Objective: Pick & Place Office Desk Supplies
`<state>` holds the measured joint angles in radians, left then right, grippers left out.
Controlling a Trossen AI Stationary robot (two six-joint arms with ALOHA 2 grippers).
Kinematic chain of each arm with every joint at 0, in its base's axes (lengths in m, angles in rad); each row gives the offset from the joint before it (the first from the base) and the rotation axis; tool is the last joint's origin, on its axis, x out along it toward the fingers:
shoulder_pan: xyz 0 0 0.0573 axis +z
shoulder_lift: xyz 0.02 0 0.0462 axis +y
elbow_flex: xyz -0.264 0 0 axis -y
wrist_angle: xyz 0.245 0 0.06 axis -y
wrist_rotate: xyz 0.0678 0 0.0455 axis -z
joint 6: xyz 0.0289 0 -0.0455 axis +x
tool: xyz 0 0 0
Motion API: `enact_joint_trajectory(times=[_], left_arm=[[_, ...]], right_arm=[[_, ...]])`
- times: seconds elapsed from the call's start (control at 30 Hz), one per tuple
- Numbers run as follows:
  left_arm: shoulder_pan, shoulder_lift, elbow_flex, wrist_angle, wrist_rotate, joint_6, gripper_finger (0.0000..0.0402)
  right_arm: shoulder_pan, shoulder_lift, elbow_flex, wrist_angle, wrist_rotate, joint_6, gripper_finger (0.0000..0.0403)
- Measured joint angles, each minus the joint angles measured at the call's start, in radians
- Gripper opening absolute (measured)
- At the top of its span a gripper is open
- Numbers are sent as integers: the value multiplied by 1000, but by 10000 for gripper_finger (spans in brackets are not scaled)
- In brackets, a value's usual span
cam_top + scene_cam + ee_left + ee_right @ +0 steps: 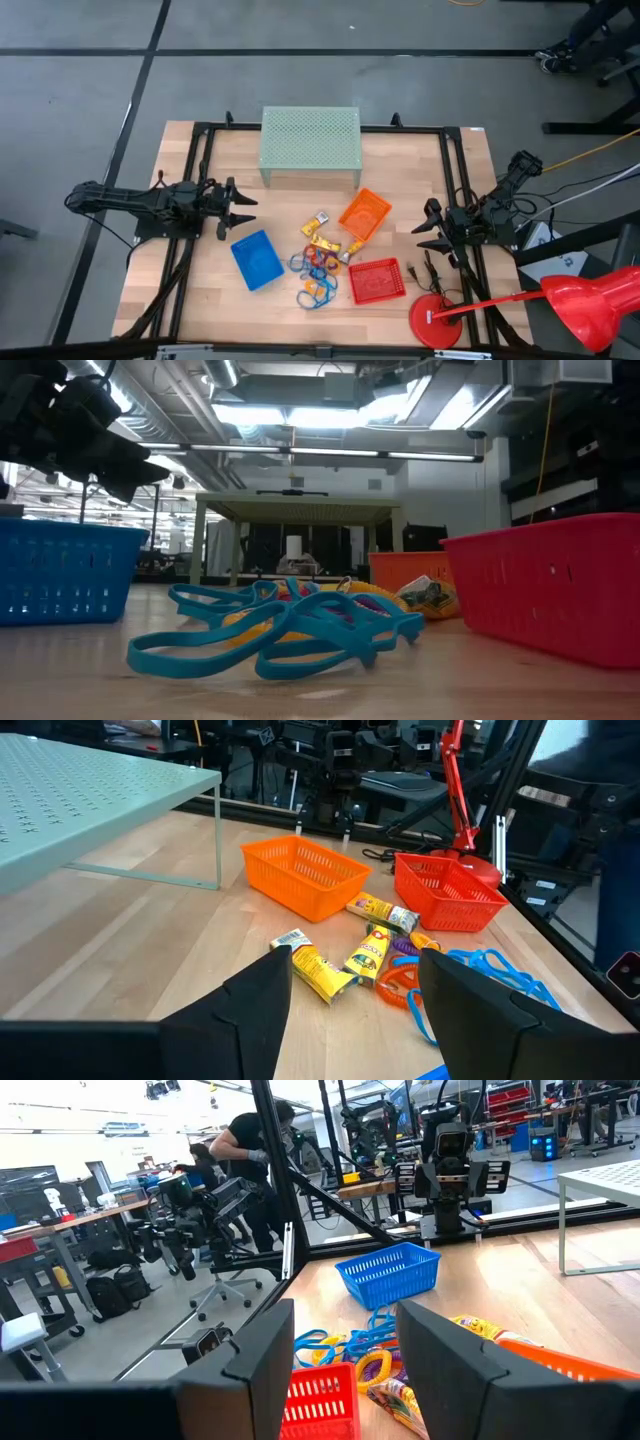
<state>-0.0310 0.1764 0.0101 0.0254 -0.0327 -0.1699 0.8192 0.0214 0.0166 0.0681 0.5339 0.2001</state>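
The office desk supplies [320, 262] lie in a loose pile mid-table: thin blue, red and orange loops [285, 628] and small yellow-and-white packets [318, 972]. The pile sits between a blue basket [257, 260], an orange basket [364, 214] and a red basket [377, 281]. My left gripper [241, 210] hovers open above the table, left of the pile and just beyond the blue basket. My right gripper [424, 226] is open to the right of the pile, beside the orange basket. In the wrist views both grippers [355, 965] [345, 1320] point at the pile with nothing between their fingers.
A pale green perforated stand [310, 140] stands at the table's far side. A red round-based lamp-like object [436, 321] sits at the near right corner. A black frame [455, 180] runs around the tabletop. People stand in the room beyond [250, 1160].
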Motion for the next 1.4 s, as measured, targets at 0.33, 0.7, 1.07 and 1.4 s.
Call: enact_joint_trajectory(times=[0.33, 0.7, 1.07, 1.4], left_arm=[[0, 0, 0, 0, 0, 0, 216], [0, 0, 0, 0, 0, 0, 216], [0, 0, 0, 0, 0, 0, 216], [0, 0, 0, 0, 0, 0, 216]], right_arm=[[0, 0, 0, 0, 0, 0, 178], [0, 0, 0, 24, 46, 0, 178], [-1, 0, 0, 285, 294, 15, 178], [-2, 0, 0, 358, 487, 175, 178]])
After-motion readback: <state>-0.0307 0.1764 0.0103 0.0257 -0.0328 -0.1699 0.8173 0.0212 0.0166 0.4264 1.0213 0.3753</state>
